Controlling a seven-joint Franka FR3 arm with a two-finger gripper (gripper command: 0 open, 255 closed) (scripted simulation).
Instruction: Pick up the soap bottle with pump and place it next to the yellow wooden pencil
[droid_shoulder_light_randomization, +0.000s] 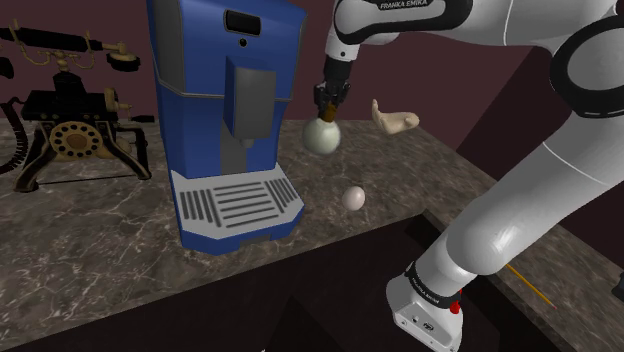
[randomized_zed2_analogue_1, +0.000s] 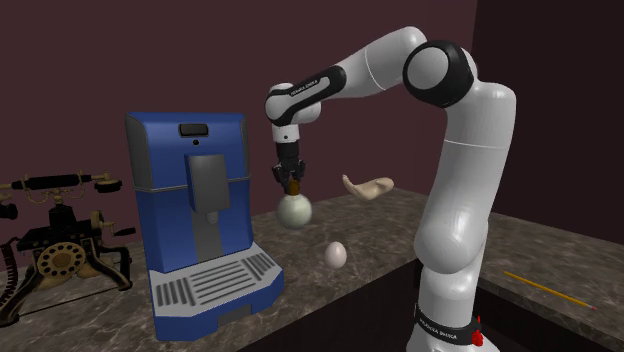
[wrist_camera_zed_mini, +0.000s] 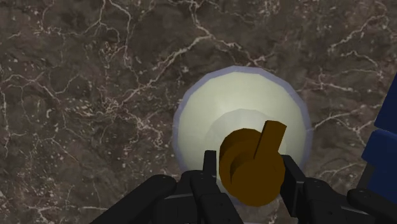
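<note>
The soap bottle (droid_shoulder_light_randomization: 323, 134) is a round, pale greenish-white flask with a brown pump (wrist_camera_zed_mini: 252, 164) on top. It hangs in the air above the dark marble counter (droid_shoulder_light_randomization: 90, 240), beside the blue coffee machine. My black gripper (droid_shoulder_light_randomization: 327, 101) points straight down and is shut on the pump; in the wrist view its fingers (wrist_camera_zed_mini: 207, 172) clasp the brown pump from both sides. From the second exterior view the soap bottle (randomized_zed2_analogue_1: 295, 209) dangles under the gripper (randomized_zed2_analogue_1: 292, 182). The yellow pencil (droid_shoulder_light_randomization: 530, 284) lies on the counter beyond the stand, also visible as the pencil (randomized_zed2_analogue_1: 546, 289).
A tall blue coffee machine (droid_shoulder_light_randomization: 228, 110) stands close beside the hanging bottle. A pale egg-shaped object (droid_shoulder_light_randomization: 353, 197) lies on the counter beneath and nearer. A tan hand-shaped piece (droid_shoulder_light_randomization: 393, 119) rests at the back. An old black telephone (droid_shoulder_light_randomization: 65, 120) sits at the shoulder view's left.
</note>
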